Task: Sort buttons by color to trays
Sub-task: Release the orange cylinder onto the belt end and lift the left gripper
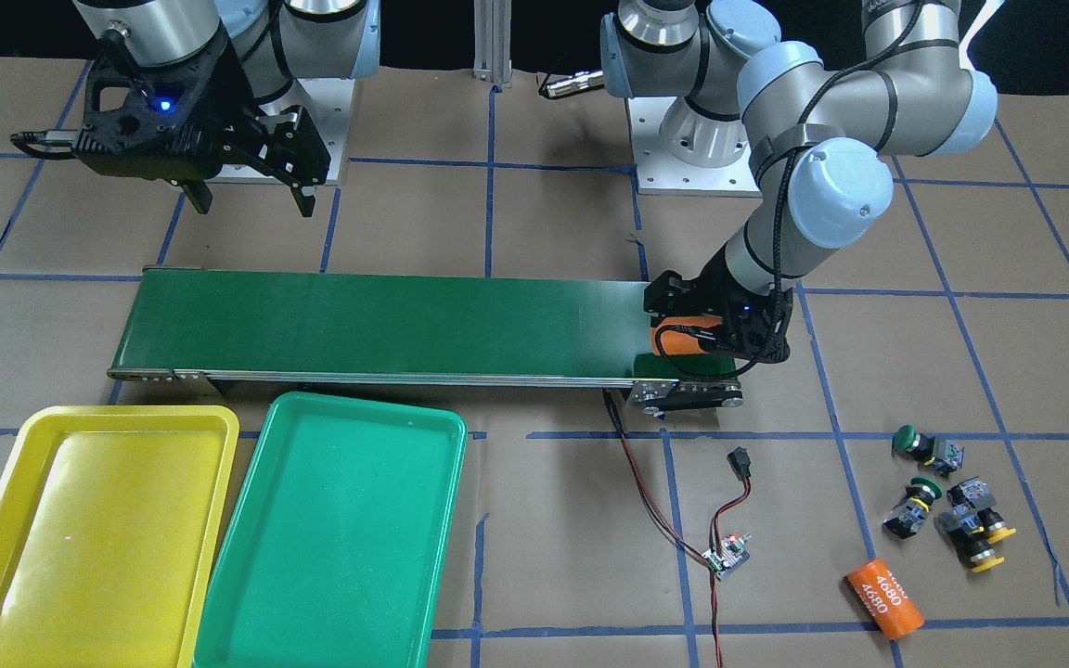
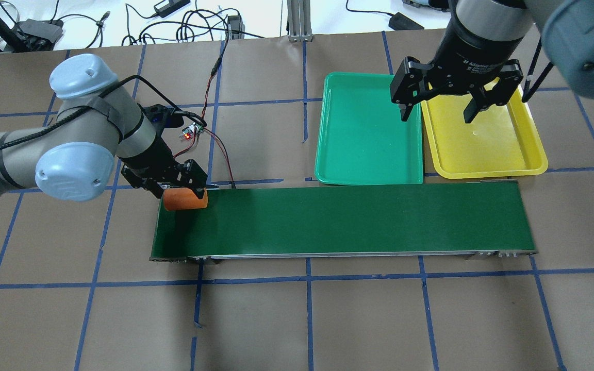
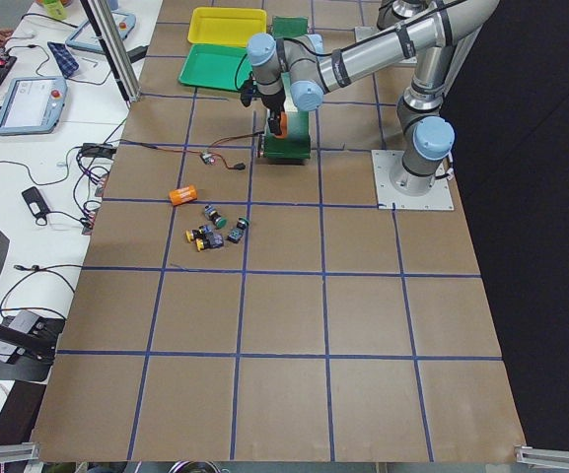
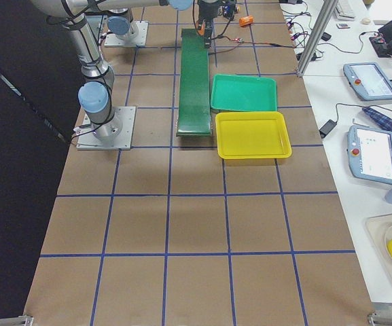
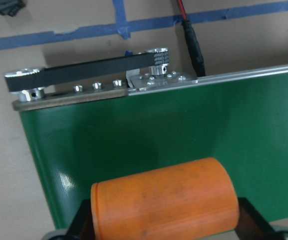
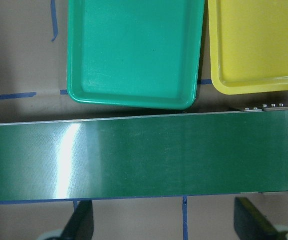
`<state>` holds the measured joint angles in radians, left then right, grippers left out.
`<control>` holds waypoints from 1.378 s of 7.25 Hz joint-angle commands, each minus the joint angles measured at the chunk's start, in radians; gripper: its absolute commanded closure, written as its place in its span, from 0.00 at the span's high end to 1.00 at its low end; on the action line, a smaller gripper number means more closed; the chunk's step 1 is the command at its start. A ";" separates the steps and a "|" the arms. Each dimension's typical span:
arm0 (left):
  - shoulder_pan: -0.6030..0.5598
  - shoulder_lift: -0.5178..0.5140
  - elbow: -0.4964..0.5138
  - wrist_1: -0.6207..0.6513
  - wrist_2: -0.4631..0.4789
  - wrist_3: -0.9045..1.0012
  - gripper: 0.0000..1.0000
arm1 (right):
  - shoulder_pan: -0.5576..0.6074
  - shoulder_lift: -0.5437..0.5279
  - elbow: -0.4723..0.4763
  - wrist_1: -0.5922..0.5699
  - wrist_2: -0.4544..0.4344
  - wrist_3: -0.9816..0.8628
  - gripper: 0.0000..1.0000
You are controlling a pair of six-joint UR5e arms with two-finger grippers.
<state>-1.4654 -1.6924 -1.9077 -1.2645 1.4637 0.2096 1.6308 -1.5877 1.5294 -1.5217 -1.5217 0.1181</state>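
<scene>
Tabletop (image 1: 405, 213), buttons (image 1: 966, 515) seemingly well beyond left hand (image 1: 692, 339)

Bright, even light; glare streaks the conveyor belt (image 6: 66, 157).

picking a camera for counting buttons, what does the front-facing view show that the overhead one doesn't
Only the front-facing view: the four buttons lying on the table, and a loose orange cylinder marked 4680 beside them.
Only the overhead view: the cables beyond the table's far edge.
Both: the green belt, the empty green tray and yellow tray, the left fingers open around a second orange cylinder at the belt's end, and the right fingers open.
</scene>
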 commanded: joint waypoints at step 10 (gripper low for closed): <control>0.215 -0.626 0.761 0.047 0.000 0.555 1.00 | 0.000 0.000 0.000 0.000 0.000 0.000 1.00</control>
<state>-1.2664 -2.2351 -1.2049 -1.3009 1.4592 0.6171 1.6306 -1.5865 1.5294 -1.5225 -1.5217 0.1181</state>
